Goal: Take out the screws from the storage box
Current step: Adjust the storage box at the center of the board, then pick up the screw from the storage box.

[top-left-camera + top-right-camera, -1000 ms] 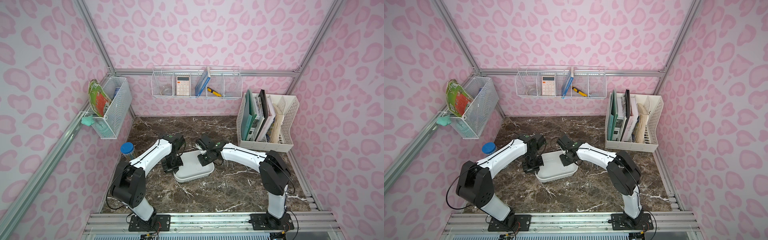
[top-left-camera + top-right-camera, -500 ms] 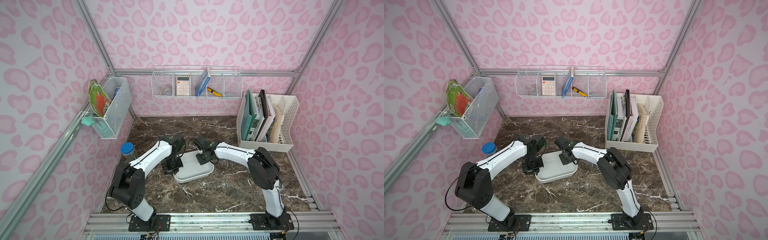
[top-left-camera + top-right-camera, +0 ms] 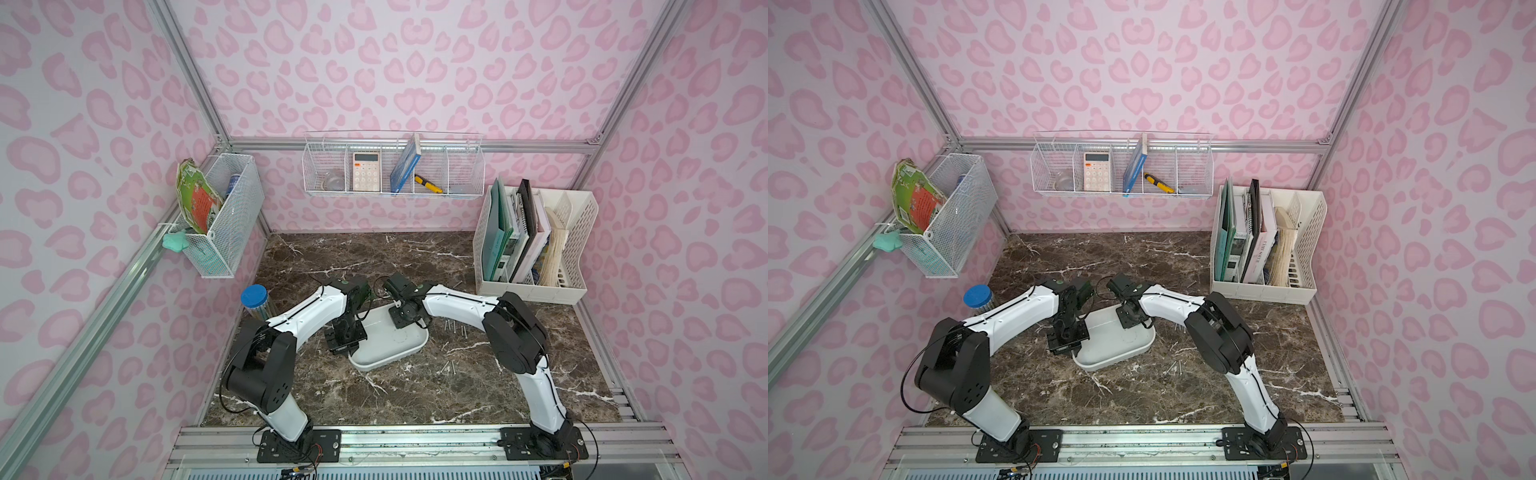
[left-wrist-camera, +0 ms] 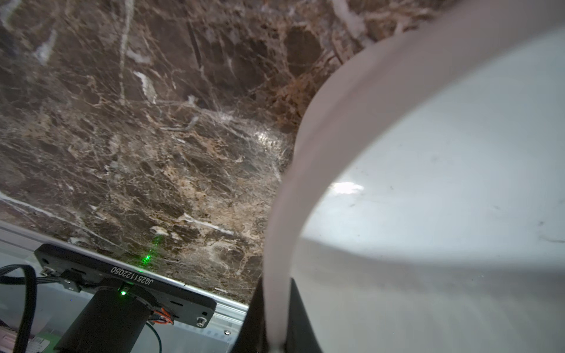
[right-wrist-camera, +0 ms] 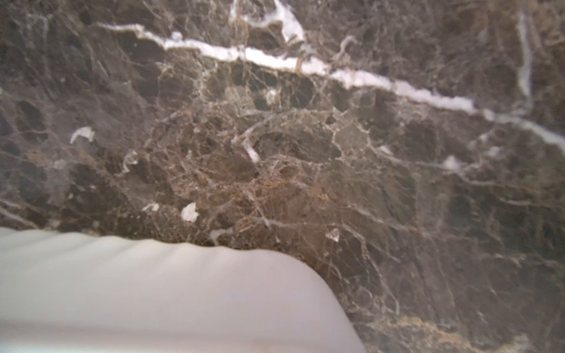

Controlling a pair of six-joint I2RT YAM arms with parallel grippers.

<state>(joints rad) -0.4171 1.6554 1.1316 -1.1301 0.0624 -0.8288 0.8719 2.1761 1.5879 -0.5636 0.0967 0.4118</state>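
Observation:
The storage box [image 3: 390, 349] [image 3: 1117, 345] is a shallow white tray lying mid-table, and its inside looks bare in both top views. My left gripper [image 3: 352, 348] [image 3: 1073, 345] is shut on the tray's left rim [image 4: 321, 122], with the rim pinched between the black fingers [image 4: 298, 308]. My right gripper [image 3: 405, 319] [image 3: 1129, 319] sits at the tray's far right corner. Its fingers are hidden, and the right wrist view shows only the tray's corner [image 5: 153, 290] over marble. Several screws [image 3: 455, 328] [image 3: 1178, 366] lie on the table to the right of the tray.
A blue-lidded jar [image 3: 254, 297] stands left of my left arm. A white file organizer [image 3: 536, 245] with books fills the back right. Wire baskets hang on the back wall [image 3: 392, 168] and left wall [image 3: 220, 220]. The metal rail [image 3: 395, 436] runs along the front edge.
My right arm's elbow has swung leftward while its gripper stayed at the tray's far right corner. The left arm and the tray have moved down and slightly toward the front.

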